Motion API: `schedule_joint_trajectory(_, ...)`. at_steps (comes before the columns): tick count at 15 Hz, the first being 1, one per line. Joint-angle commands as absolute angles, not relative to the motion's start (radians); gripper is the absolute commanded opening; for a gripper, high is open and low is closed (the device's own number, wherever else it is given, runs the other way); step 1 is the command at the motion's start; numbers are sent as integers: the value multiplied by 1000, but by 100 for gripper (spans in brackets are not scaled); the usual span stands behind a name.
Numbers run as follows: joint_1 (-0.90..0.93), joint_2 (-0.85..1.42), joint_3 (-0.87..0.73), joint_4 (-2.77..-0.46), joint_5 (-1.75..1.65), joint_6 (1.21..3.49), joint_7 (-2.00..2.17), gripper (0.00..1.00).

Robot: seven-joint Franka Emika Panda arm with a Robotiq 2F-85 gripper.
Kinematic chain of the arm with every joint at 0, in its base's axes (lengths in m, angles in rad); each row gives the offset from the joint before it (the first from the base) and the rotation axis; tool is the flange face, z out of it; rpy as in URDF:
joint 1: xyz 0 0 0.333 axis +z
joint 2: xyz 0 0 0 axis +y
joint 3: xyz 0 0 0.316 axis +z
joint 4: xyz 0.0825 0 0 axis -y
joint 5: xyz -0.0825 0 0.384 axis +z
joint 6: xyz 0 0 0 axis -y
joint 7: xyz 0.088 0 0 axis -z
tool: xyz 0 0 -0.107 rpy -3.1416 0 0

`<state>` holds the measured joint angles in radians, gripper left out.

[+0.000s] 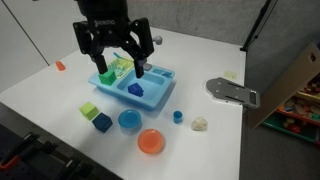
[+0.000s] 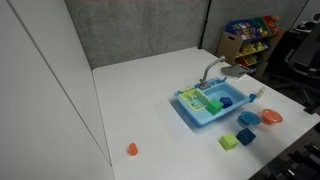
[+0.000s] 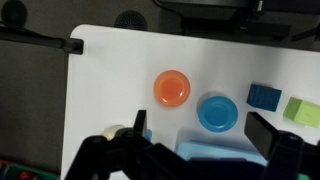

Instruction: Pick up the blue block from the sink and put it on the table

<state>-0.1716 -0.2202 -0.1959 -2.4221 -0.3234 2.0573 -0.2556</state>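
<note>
The blue block (image 1: 136, 89) lies in the light blue sink (image 1: 160, 84) on the white table (image 1: 200, 60). It also shows in an exterior view (image 2: 226, 101), inside the sink (image 2: 196, 118), next to green pieces (image 2: 205, 100). My gripper (image 1: 120, 68) hangs open high above the table. In the wrist view the open gripper (image 3: 203, 135) frames the sink's near rim (image 3: 215, 150); the block is hidden under the gripper body. The arm does not show in the exterior view from the far side.
In front of the sink stand a green cube (image 1: 89, 110), a teal cube (image 1: 102, 122), a round blue bowl (image 1: 129, 120), an orange bowl (image 1: 151, 141), a tiny blue cylinder (image 1: 178, 116) and a white lump (image 1: 200, 124). A grey metal piece (image 1: 232, 92) lies near the table edge.
</note>
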Motion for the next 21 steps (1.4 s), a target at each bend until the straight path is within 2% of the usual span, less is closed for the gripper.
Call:
schedule_joint_trajectory(1, -152, -156, -172, -2356, -304, 2056, -229, 100)
schedule_joint_trajectory(21, -55, 231, -54, -1976, -224, 2039, -105, 100)
